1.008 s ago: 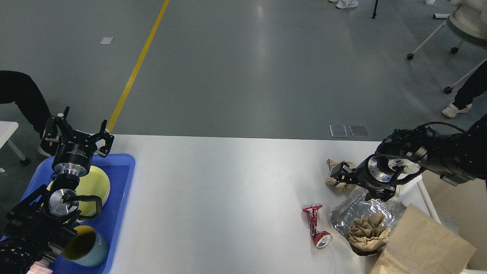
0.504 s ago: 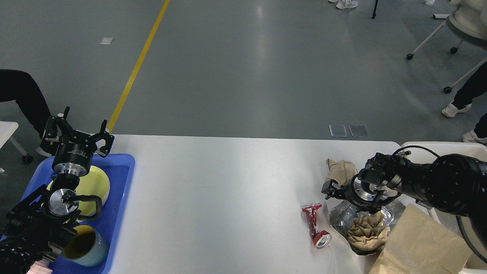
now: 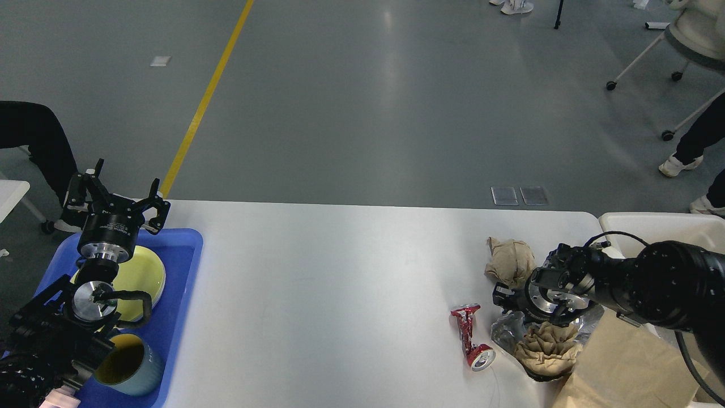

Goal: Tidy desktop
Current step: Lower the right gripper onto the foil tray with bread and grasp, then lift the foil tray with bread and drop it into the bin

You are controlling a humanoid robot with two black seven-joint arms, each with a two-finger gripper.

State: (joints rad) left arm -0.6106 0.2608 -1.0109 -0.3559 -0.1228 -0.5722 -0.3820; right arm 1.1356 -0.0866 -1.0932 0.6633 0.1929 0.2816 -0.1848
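Note:
The desktop (image 3: 340, 283) is a wide glossy white-grey tabletop. At its right end lie a crushed red can (image 3: 470, 337), a crumpled brown paper wad (image 3: 510, 262), and a crinkled foil tray (image 3: 506, 334) holding another brown paper wad (image 3: 546, 348). My right gripper (image 3: 501, 297) hangs low between the far paper wad and the foil tray, just right of the can; it is dark and seen end-on, so its fingers cannot be told apart. My left gripper (image 3: 118, 192) stands open and empty above the far end of the blue tray (image 3: 178, 283).
The blue tray holds a yellow plate (image 3: 141, 272) and a teal cup (image 3: 124, 368). A brown paper bag (image 3: 623, 368) lies at the near right corner. A cream-white bin (image 3: 662, 226) stands past the table's right edge. People's legs and a wheeled chair are on the floor beyond.
My right arm has swung down and toward the near side, its gripper going from the far paper wad to the foil tray's edge. The left arm has not moved.

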